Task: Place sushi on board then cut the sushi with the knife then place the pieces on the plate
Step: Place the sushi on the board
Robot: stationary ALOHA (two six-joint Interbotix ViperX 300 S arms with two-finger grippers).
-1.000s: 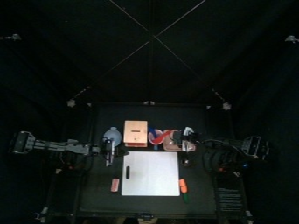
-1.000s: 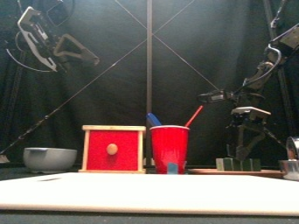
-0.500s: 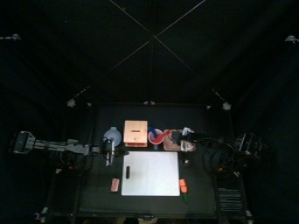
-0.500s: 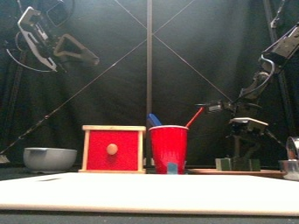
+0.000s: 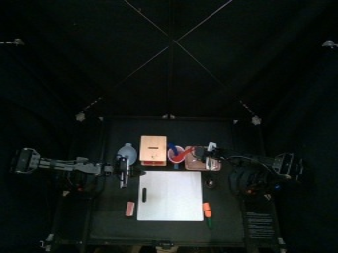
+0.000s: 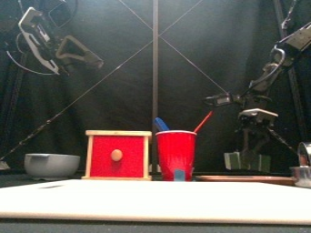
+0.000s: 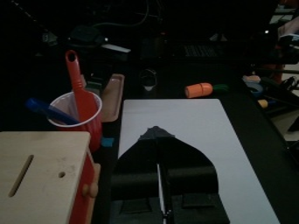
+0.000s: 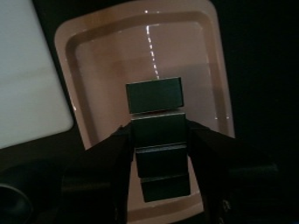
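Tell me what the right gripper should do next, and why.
Probably carry the dark green toy sushi roll to the board: the gripper's jaws hold the roll, which is just above the flat pink tray, not yet on the white cutting board.

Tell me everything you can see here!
cutting board: one, white, table's front middle.
wooden box: one, pale, red drawer front, behind board.
red cup: one, right of box.
toy knives: two, blue and red, in the cup.
bowl: one, blue-grey, left of box.
tray: one, pink, right of cup.
sushi roll: one, dark green, held above the tray.
toy foods: two, pink and orange, beside the board's front corners.
left hand: black, shut, left of the board.
right hand: black, over the sushi roll.
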